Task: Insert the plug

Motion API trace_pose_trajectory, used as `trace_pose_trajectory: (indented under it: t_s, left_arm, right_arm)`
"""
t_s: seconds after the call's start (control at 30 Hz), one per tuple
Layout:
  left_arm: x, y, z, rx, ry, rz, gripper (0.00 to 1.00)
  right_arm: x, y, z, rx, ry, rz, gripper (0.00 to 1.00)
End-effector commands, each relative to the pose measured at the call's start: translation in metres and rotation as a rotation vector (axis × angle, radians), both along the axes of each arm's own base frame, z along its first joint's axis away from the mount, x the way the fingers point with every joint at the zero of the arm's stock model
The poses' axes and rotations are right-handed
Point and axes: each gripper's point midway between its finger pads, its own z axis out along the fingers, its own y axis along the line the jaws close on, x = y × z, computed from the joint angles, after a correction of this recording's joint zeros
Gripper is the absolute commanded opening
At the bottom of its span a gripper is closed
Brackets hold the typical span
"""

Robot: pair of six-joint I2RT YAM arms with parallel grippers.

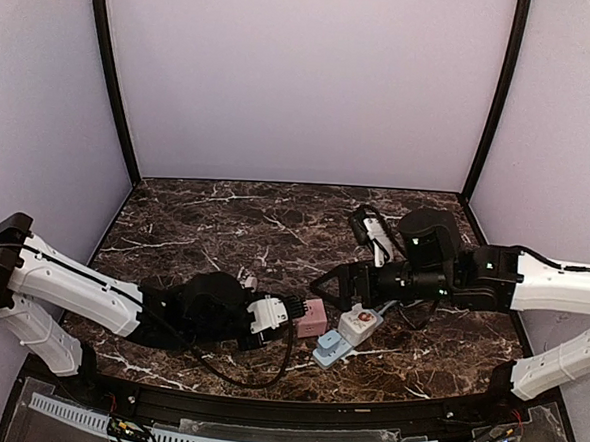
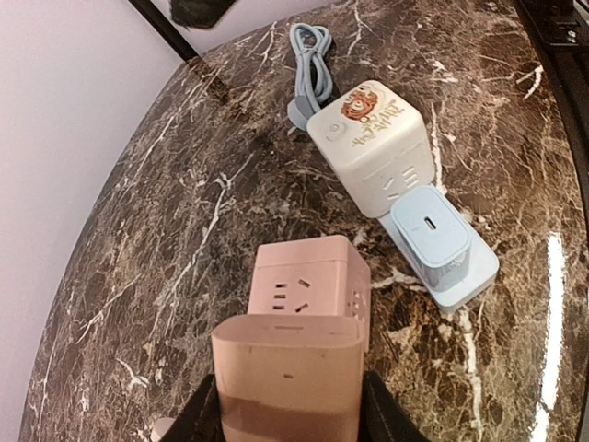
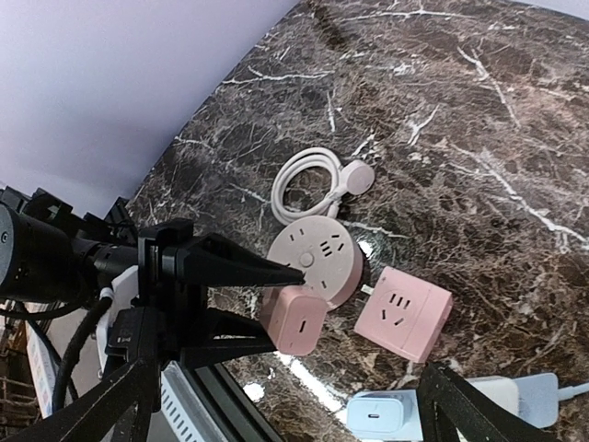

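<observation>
Your table was dark brown marble w/ white veins, glossy, boxed in by pale lilac walls and black posts. Your left gripper was clamped on the pink plug block, smooth plastic w/ rounded edges, near centre, held in the air clear of the pink socket cube; it wasn't seated. To the right lay a white cube strip w/ a pale blue charger. Your right gripper hung spread wide, holding nothing.
</observation>
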Motion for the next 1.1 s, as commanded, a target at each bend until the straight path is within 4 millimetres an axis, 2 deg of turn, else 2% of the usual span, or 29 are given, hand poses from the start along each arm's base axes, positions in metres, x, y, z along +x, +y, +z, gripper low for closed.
trace_pose_trajectory:
  t_s: [0.0,0.27,0.37,0.5,0.67,0.83,0.87,0.9,0.93,1.07]
  left_arm:
    - [0.011,0.000,0.040,-0.169,-0.059,0.039,0.04]
    - [-0.001,0.011,0.063,-0.281,-0.088,-0.014,0.03]
    - [-0.003,0.015,0.064,-0.294,-0.088,-0.030,0.03]
    - [-0.002,0.012,0.063,-0.299,-0.093,-0.036,0.02]
    - [-0.001,0.005,0.064,-0.297,-0.096,-0.044,0.02]
    - [0.000,0.005,0.062,-0.294,-0.099,-0.044,0.02]
    - [0.000,0.005,0.062,-0.294,-0.100,-0.044,0.02]
    - [0.000,0.005,0.061,-0.294,-0.098,-0.046,0.01]
    - [0.000,0.005,0.061,-0.294,-0.099,-0.042,0.01]
    - [0.002,0.004,0.062,-0.297,-0.099,-0.033,0.02]
  right_arm:
    - [-0.013,0.028,0.020,0.105,0.057,0.096,0.99]
    - [-0.007,0.044,0.013,0.103,0.090,0.091,0.96]
    - [-0.006,0.050,0.007,0.116,0.105,0.092,0.91]
    - [-0.014,0.069,-0.009,0.085,0.159,0.166,0.84]
    - [-0.015,0.080,-0.014,0.067,0.162,0.187,0.78]
    - [-0.010,0.087,-0.018,0.047,0.162,0.177,0.67]
    - [-0.010,0.088,-0.018,0.047,0.163,0.179,0.63]
    - [-0.010,0.091,-0.020,0.042,0.164,0.185,0.53]
    - [-0.010,0.092,-0.022,0.039,0.168,0.186,0.49]
    - [-0.009,0.092,-0.029,0.009,0.178,0.175,0.42]
